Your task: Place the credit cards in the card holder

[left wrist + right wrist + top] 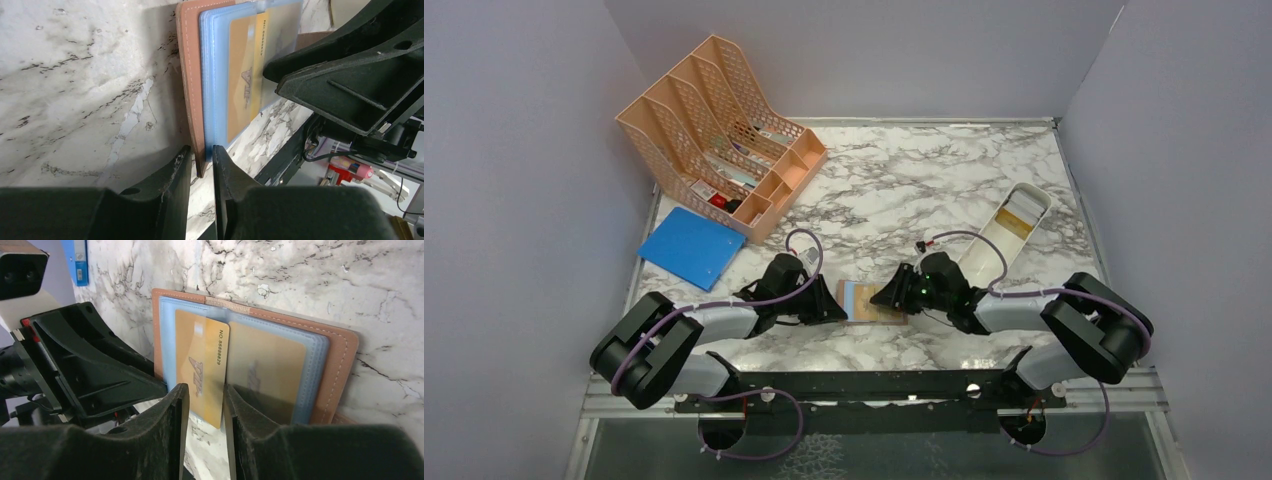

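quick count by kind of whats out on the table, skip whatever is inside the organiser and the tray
card holder: 1
gold credit cards in the holder: 2
blue folder: 1
peach file organiser: 1
white tray: 1
Total: 6

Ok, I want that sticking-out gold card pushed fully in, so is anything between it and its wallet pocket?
Nothing visible blocks it. The gold card lies partly in its pocket of the open wallet, its end jutting toward the wallet's middle between the right gripper's parted fingers. A second card sits beside it, fully in.
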`<state>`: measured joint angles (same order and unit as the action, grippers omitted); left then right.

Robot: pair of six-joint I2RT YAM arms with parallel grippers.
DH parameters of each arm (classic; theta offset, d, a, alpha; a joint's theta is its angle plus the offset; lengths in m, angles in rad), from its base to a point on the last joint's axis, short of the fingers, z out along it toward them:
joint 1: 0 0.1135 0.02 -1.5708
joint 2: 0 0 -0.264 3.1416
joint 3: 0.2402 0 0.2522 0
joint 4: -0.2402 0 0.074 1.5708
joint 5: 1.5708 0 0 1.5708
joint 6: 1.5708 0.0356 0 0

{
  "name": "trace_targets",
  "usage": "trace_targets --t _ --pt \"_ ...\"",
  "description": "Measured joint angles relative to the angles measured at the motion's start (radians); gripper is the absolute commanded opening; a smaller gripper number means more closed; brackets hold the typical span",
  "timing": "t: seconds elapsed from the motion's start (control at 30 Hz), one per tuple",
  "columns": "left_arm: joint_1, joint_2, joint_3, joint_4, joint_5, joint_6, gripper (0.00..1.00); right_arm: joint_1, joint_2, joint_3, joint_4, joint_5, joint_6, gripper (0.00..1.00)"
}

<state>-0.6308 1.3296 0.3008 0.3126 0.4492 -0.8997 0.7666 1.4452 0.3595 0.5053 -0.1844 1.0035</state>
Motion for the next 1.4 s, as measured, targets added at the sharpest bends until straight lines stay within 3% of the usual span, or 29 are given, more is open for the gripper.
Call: trace_targets --t 0.4,0.83,1.4 --pt "-0.005 0.0 0.006 0.0 0.01 0.0 0.28 0.0 0.092 0.059 0.019 -0.042 -0.017 0.37" --pt "-0.019 0.011 0.018 0.0 0.019 0.001 0.28 0.005 0.119 0.064 0.076 -0.068 -0.005 0.3" --pt "-0.019 -0.023 0.018 0.001 0.032 0.002 0.46 0.005 0.119 0.013 0.158 -0.069 0.055 0.2"
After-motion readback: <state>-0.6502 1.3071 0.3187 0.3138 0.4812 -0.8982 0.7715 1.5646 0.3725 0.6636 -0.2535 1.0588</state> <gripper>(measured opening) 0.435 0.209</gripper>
